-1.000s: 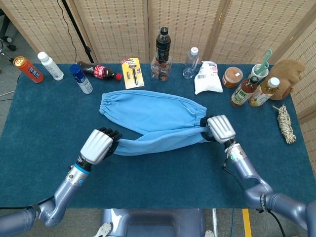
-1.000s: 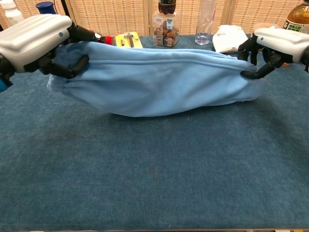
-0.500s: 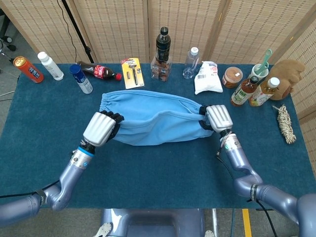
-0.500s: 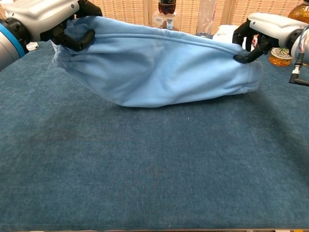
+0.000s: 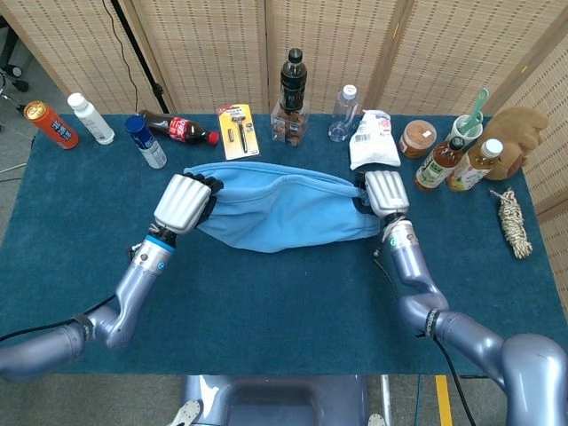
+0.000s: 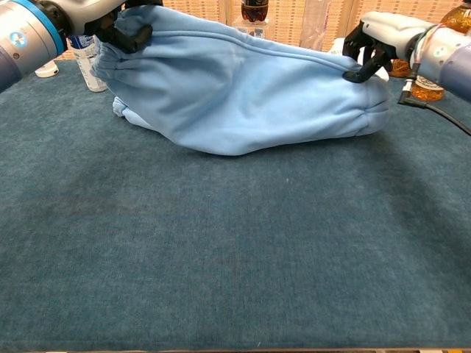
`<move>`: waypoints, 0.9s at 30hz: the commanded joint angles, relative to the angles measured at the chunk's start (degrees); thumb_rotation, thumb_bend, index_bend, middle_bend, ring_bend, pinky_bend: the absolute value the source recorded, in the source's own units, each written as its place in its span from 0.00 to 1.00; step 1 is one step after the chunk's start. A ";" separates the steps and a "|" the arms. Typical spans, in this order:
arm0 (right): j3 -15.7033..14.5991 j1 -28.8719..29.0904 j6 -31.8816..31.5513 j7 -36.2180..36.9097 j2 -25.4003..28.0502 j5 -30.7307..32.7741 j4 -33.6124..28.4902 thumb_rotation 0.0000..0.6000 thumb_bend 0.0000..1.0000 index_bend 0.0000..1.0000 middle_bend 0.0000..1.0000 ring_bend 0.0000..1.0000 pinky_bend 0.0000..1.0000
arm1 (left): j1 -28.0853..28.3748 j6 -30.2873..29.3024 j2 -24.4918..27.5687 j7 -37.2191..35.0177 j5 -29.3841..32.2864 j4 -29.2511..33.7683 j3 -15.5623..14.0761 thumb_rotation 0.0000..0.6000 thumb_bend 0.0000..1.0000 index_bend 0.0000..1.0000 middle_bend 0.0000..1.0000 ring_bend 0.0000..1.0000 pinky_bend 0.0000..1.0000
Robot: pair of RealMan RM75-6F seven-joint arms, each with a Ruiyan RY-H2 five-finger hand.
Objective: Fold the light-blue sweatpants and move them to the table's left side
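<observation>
The left hand [image 5: 184,203] is gripping one end of the light-blue sweatpants [image 5: 284,211]. Its dark fingers [image 6: 126,35] are curling tight around the bunched cloth at that end. The right hand [image 5: 385,193] is gripping the other end, and its fingers [image 6: 356,50] are pinching the cloth by the cuff. Both hands are holding the pants up a little, so the middle is sagging down and touching the blue counter [image 5: 293,311].

The pants are lying across the middle of the counter, toward the back, folded along their length into one long band. A bit of the lower layer is peeking out under the left end in the chest view.

A second ago the near half of the pants was still hanging low toward the front, apart from the back half. Now both hands have moved back and the near half is lying over the back half. The hands are sitting closer to the row of bottles, near the cola bottle [image 5: 177,128] and the white bag [image 5: 373,139].
</observation>
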State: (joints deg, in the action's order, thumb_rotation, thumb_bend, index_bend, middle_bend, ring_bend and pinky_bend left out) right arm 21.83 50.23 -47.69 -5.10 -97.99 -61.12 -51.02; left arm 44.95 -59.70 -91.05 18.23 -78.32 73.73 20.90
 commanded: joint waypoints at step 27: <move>2.36 7.76 13.60 5.94 -10.86 4.57 24.40 1.00 0.64 0.54 0.43 0.41 0.66 | 8.98 7.60 -11.37 -2.62 10.23 -27.04 0.78 1.00 0.54 0.76 0.52 0.44 0.39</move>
State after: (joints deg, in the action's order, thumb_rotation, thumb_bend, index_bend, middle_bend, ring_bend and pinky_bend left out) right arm 24.13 57.82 -35.32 -0.58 -108.98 -56.15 -26.32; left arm 53.80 -53.07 -102.45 14.24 -69.34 46.81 21.53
